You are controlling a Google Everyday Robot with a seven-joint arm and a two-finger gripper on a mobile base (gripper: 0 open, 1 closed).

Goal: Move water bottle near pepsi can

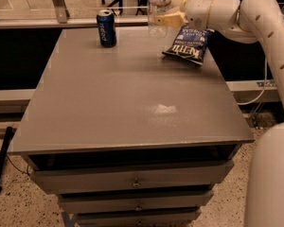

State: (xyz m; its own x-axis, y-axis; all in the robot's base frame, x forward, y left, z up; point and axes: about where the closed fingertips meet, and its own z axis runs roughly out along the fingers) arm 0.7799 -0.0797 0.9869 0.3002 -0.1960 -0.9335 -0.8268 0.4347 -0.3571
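The water bottle [158,6] is a clear ribbed bottle, held upright above the far edge of the table; its cap is cut off by the top of the view. My gripper [169,14] reaches in from the right and is shut on the bottle's right side. The pepsi can [106,28], dark blue with a silver top, stands upright at the far left part of the table, well to the left of the bottle.
A flat dark blue chip bag [188,44] lies at the far right of the grey table [132,103], under my arm. Drawers [132,181] face the front below the tabletop. My white arm [270,37] runs down the right side.
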